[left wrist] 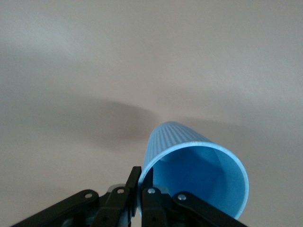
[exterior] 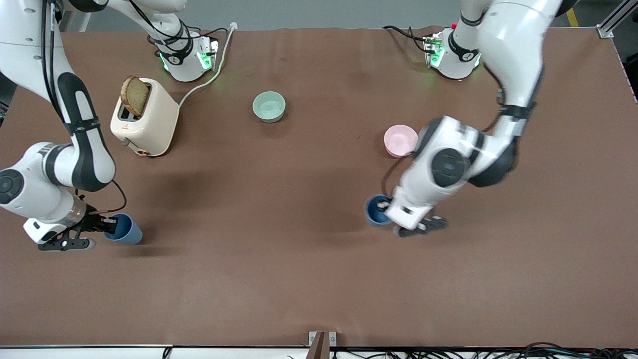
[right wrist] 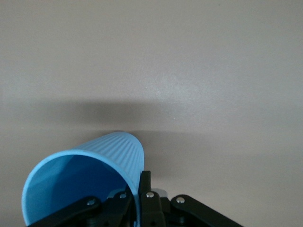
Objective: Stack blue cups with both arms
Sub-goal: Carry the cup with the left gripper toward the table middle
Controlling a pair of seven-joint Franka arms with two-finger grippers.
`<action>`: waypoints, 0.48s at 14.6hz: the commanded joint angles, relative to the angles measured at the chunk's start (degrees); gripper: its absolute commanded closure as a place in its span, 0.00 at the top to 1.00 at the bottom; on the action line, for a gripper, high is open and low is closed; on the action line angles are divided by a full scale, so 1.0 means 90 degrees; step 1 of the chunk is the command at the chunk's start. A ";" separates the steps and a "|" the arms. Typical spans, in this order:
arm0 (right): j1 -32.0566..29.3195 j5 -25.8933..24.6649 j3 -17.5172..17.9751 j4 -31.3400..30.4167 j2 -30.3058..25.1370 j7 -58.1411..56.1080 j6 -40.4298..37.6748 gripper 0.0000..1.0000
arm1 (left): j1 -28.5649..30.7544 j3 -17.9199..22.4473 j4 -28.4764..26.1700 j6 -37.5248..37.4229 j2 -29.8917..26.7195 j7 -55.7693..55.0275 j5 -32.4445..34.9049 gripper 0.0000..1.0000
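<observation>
Two blue cups are each held by the rim. My right gripper is shut on the rim of one blue cup low over the table at the right arm's end; in the right wrist view its fingers pinch the cup wall, one inside and one outside. My left gripper is shut on the rim of the other blue cup, over the table near the pink bowl; the left wrist view shows the fingers clamping that cup, which hangs a little above its shadow. The left arm looks blurred.
A cream toaster with a bread slice stands toward the right arm's end. A pale green bowl sits mid-table near the bases. A pink bowl sits beside the left arm's wrist. Brown table lies open between the cups.
</observation>
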 commanded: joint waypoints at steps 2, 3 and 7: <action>-0.0022 0.0375 0.0104 0.0425 -0.0845 0.0136 -0.1429 0.01 | -0.0775 0.0083 0.0216 0.0475 0.0572 -0.1162 0.0037 0.00; 0.0056 0.0454 0.0113 0.0532 -0.0972 0.0243 -0.1694 0.01 | -0.0941 0.0083 0.0216 0.0496 0.0640 -0.1358 0.0047 0.00; 0.0778 0.0494 0.0366 0.0621 -0.1335 0.1987 -0.2368 0.01 | -0.1187 0.0093 0.0216 0.0535 0.0671 -0.1712 -0.0002 0.34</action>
